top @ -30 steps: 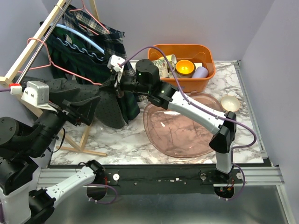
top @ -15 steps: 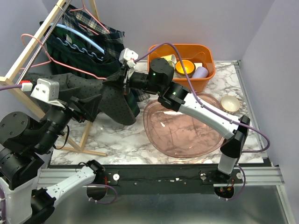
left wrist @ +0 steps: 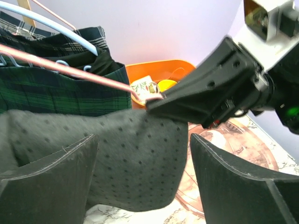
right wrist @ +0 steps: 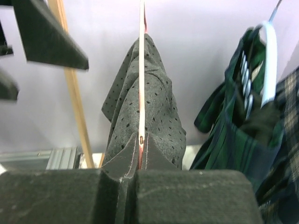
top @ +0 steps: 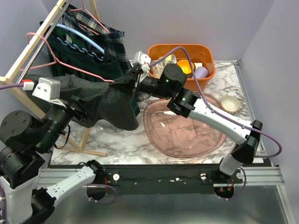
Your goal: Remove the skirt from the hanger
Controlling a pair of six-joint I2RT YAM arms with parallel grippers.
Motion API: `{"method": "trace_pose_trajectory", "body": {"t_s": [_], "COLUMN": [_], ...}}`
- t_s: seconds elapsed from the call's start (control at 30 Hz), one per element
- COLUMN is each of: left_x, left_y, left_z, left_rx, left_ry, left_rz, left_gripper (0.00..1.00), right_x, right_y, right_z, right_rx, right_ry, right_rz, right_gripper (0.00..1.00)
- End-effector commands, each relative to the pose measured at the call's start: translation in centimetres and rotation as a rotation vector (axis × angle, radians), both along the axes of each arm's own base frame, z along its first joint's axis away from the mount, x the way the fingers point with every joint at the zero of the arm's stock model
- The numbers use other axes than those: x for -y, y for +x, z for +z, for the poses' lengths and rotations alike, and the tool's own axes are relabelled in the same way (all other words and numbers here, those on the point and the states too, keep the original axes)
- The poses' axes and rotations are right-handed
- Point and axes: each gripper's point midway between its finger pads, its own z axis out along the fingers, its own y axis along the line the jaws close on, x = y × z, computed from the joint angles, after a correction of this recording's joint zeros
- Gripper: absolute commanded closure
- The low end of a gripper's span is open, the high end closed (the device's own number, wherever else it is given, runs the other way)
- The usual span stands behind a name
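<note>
A grey dotted skirt (top: 112, 105) hangs on a pink wire hanger (top: 63, 67) in front of the wooden rack. My right gripper (top: 133, 83) is shut on the hanger's right end; in the right wrist view (right wrist: 141, 140) the pink wire (right wrist: 141, 70) runs straight up between the closed pads, with the skirt (right wrist: 159, 112) draped over it. My left gripper (top: 86, 105) is open at the skirt's left part. In the left wrist view (left wrist: 144, 140) the skirt (left wrist: 126, 154) lies between the spread fingers, under the hanger wire (left wrist: 70, 69).
Green plaid skirts (top: 88, 51) hang on other hangers on the wooden rack (top: 28, 51) at the back left. An orange bin (top: 208, 70) with cups stands at the back. A clear pink tray (top: 182, 130) lies in the middle, a small bowl (top: 230, 102) at the right.
My right gripper has carried the hanger's end to the right, toward the orange bin, stretching the grey skirt out. My left arm has stayed almost in place, alongside the skirt.
</note>
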Motion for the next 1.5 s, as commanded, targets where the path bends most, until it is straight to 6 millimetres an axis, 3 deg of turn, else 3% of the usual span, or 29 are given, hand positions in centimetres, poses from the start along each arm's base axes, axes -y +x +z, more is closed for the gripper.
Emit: {"method": "trace_pose_trajectory", "body": {"t_s": [0.0, 0.13, 0.23, 0.37, 0.53, 0.67, 0.73, 0.9, 1.07, 1.47], "left_x": [0.9, 2.0, 2.4, 2.8, 7.0, 8.2, 8.0, 6.3, 6.0, 6.4], "left_y": [0.5, 0.3, 0.4, 0.8, 0.0, -1.2, -1.2, 1.1, 3.0, 3.4], "left_z": [0.1, 0.2, 0.3, 0.5, 0.4, 2.1, 2.3, 0.5, -0.5, 2.6], "left_rx": [-0.031, -0.054, -0.050, -0.087, -0.203, -0.206, -0.183, -0.145, -0.135, 0.058], "left_ry": [-0.025, -0.057, -0.068, -0.147, -0.349, -0.449, -0.443, -0.329, -0.211, -0.117], "left_rz": [-0.021, -0.068, -0.080, -0.072, -0.256, -0.359, -0.357, -0.198, -0.128, -0.164], "left_gripper": [0.13, 0.14, 0.13, 0.13, 0.14, 0.15, 0.15, 0.19, 0.21, 0.21], "right_x": [3.8, 5.1, 6.6, 8.1, 9.9, 11.6, 12.6, 14.7, 16.2, 17.2], "right_y": [-2.3, -3.1, -3.6, -4.0, -4.6, -5.4, -5.8, -6.2, -5.8, -6.2], "right_z": [5.2, 3.1, 3.2, 1.7, 1.5, 1.6, 1.5, 0.9, -0.9, -4.7], "right_rx": [0.073, 0.061, 0.058, 0.021, 0.008, 0.002, -0.002, 0.005, -0.027, -0.101], "right_ry": [0.162, 0.152, 0.164, 0.177, 0.229, 0.258, 0.267, 0.255, 0.209, 0.088], "right_rz": [-0.019, -0.018, -0.035, -0.055, -0.080, -0.082, -0.091, -0.141, -0.202, -0.222], "right_gripper": [0.99, 0.99, 0.99, 0.99, 0.99, 0.99, 0.99, 0.99, 0.99, 0.99]}}
